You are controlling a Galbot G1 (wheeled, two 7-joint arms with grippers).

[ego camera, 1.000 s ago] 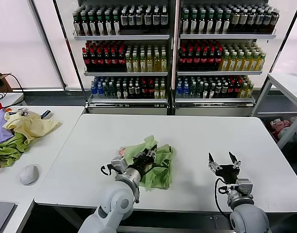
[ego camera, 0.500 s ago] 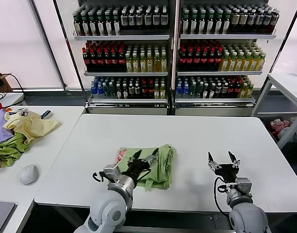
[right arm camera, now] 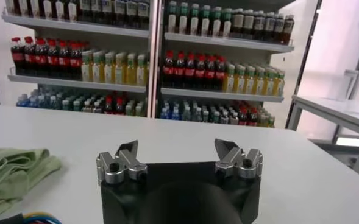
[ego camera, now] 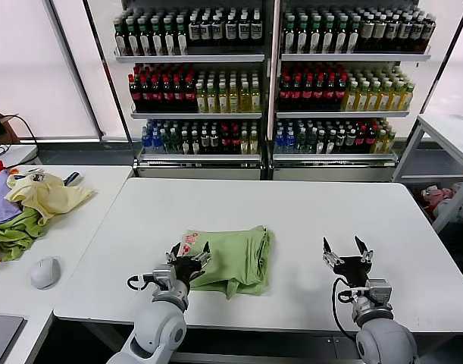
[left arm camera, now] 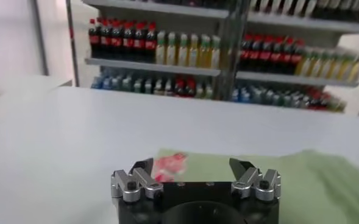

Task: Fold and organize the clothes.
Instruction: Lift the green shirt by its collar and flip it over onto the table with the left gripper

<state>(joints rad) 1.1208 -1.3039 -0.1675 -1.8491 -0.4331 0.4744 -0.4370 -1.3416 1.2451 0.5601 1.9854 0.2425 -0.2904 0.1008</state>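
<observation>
Left gripper point(ego camera: 189, 254) spread, empty, lower centre beside folded shirt point(ego camera: 233, 258); likely released. Right gripper point(ego camera: 346, 250) spread, idle, lower right.

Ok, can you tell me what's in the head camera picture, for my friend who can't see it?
A folded light green shirt lies on a white table. The left gripper is open at the shirt's near left edge, and the right gripper is open off to the right. Shelves of drink bottles stand behind.

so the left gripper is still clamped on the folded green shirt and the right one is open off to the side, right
Not quite. The left gripper is open and clear of the green shirt, which lies folded on the white table; the head view shows it. The right gripper is open off to the side.
</observation>
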